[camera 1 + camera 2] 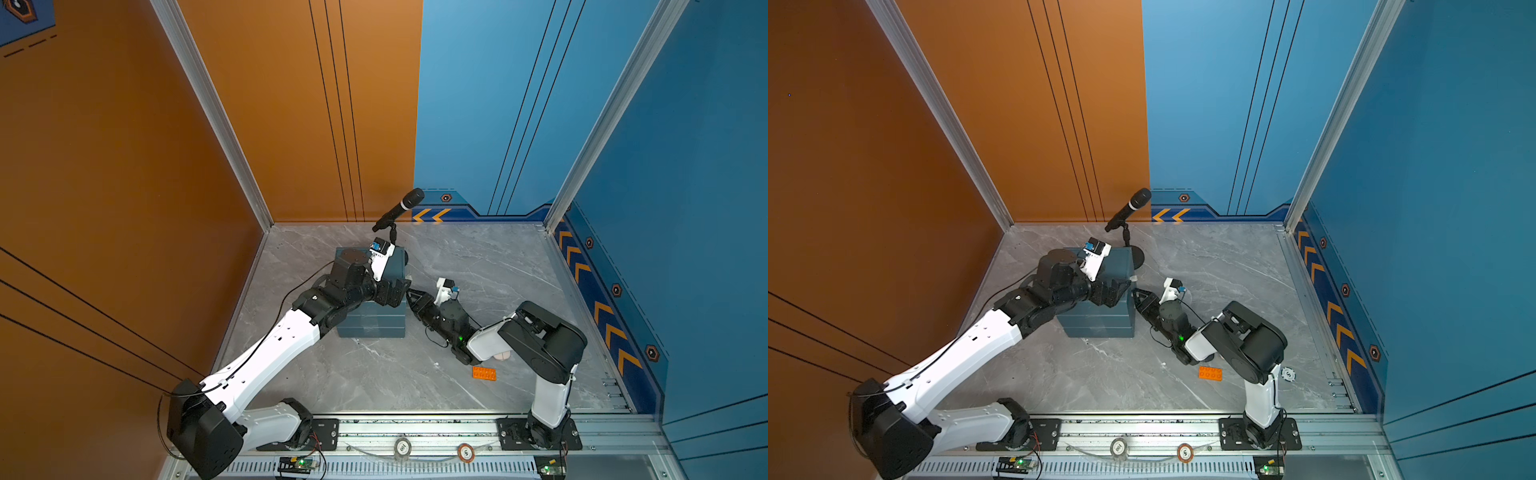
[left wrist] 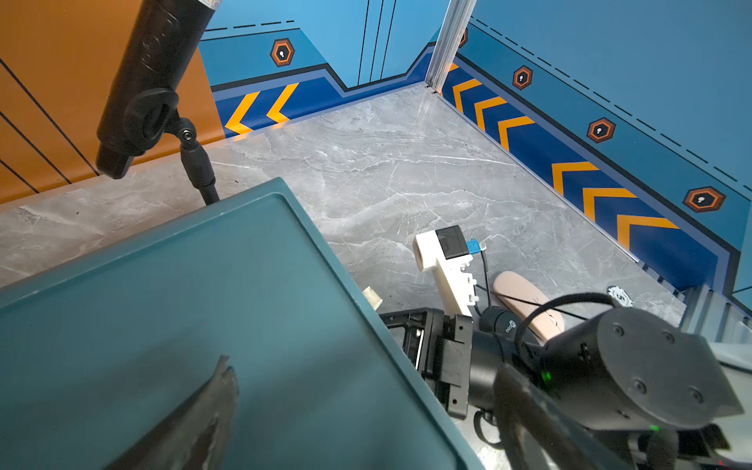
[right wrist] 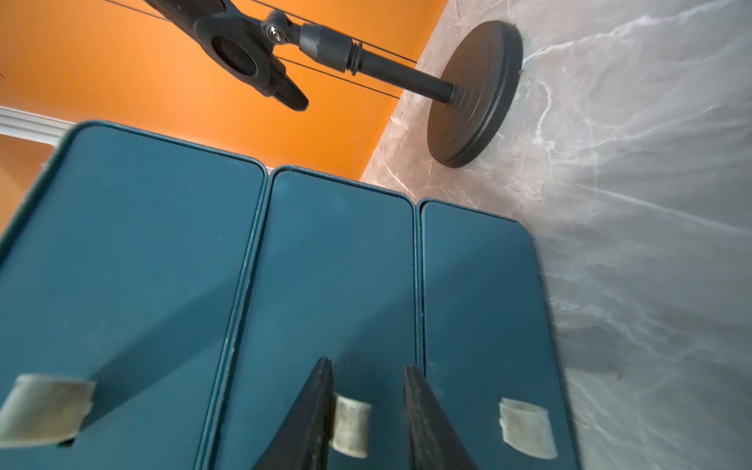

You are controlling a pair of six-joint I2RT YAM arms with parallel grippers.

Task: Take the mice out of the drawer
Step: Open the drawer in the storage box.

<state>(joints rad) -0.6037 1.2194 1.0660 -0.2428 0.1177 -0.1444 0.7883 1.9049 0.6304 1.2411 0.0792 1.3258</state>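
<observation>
Both top views are showing the left gripper, spread, seemingly bracing the drawer cabinet from above. At its right face the right gripper, unclenched, is straddling the middle tab to pull. Beyond, a pink mouse is lying out.

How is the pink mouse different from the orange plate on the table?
The pink mouse is pale, smooth and oval; the orange plate is bright, rectangular and studded. In a top view the mouse is mostly hidden under the right arm, while the plate lies in the open. Both lie flat on the grey table, outside the drawers.
</observation>
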